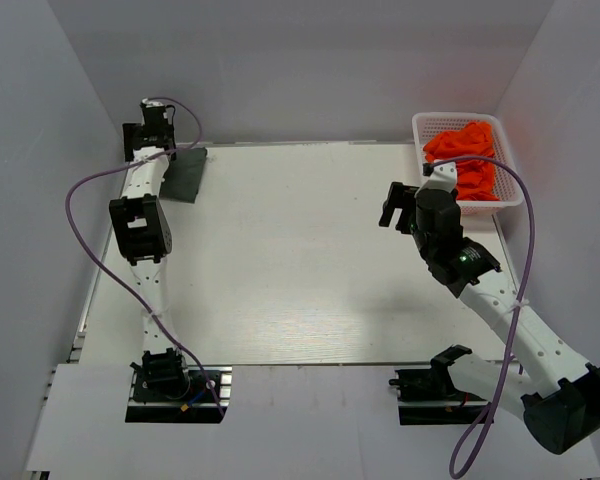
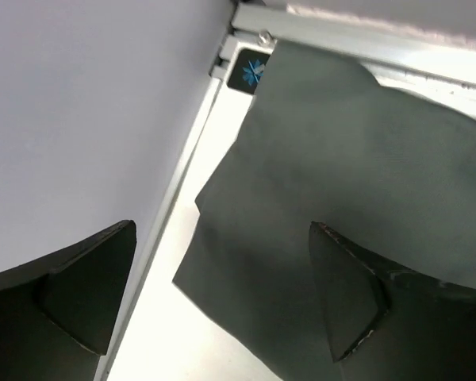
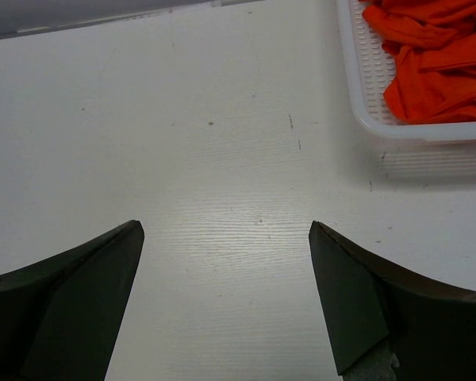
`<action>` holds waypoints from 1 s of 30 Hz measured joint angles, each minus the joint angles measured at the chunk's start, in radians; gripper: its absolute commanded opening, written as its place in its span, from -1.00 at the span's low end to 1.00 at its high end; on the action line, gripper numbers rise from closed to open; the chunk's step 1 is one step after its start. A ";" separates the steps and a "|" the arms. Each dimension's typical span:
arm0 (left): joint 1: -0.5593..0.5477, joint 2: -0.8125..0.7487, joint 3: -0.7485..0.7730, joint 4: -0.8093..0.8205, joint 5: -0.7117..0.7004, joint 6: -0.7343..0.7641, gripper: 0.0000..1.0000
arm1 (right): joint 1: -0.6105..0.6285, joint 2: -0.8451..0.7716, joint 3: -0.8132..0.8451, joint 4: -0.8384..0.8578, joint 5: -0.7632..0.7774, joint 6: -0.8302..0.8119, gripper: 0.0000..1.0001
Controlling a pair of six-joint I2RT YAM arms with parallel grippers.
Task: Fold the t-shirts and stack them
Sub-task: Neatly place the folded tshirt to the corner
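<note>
1. The desk (image 1: 300, 260) is white and fills most of my top view.
2. The right arm (image 1: 500, 300) reaches in from the desk's near-right edge and ends over its right half.
3. The left arm (image 1: 140, 230) runs along the desk's left edge up to the far-left corner.
4. A white basket (image 1: 510, 200) sits at the desk's far-right corner.
5. The orange t-shirts (image 1: 465, 150) lie crumpled in a heap inside that basket.
6. The dark grey t-shirt (image 1: 185, 175) lies flat on the desk's far-left corner. It looks folded, with straight edges, and one corner points toward the near side.
7. The left fingers (image 2: 79, 309) are spread wide apart above the grey t-shirt's near-left part. I see nothing gripped between them.
8. The right fingers (image 3: 71, 309) are also spread wide. They hang over bare desk just short of the basket and hold nothing.
</note>
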 measured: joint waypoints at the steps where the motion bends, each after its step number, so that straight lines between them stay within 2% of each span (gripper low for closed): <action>1: 0.000 0.000 0.002 0.008 -0.008 0.001 1.00 | 0.000 0.000 0.000 0.000 0.000 0.000 0.81; 7: -0.001 -0.003 0.024 0.006 -0.001 -0.033 1.00 | 0.000 0.002 0.000 0.001 -0.016 0.008 0.81; 11: -0.004 -0.045 0.018 -0.069 0.079 -0.131 1.00 | 0.000 0.002 0.000 0.003 -0.043 0.029 0.81; 13: -0.008 -0.118 -0.045 -0.112 0.148 -0.209 1.00 | 0.000 0.004 0.000 0.003 -0.051 0.043 0.81; 15: -0.017 -0.245 -0.179 -0.136 0.240 -0.297 1.00 | 0.000 0.011 0.000 0.003 -0.072 0.060 0.81; 19: -0.080 -0.593 -0.600 -0.071 0.430 -0.449 1.00 | 0.000 0.052 -0.003 -0.012 -0.130 0.088 0.81; 21: -0.168 -0.757 -0.797 -0.014 0.494 -0.507 1.00 | 0.000 0.067 -0.019 -0.021 -0.171 0.109 0.81; 26: -0.467 -1.035 -1.153 0.053 0.584 -0.592 1.00 | 0.000 0.082 -0.077 -0.063 -0.259 0.158 0.81; 29: -0.554 -1.243 -1.353 0.032 0.598 -0.640 1.00 | 0.000 0.077 -0.128 -0.065 -0.315 0.176 0.81; 30: -0.555 -1.274 -1.374 0.028 0.598 -0.645 1.00 | 0.000 0.072 -0.147 -0.065 -0.333 0.182 0.81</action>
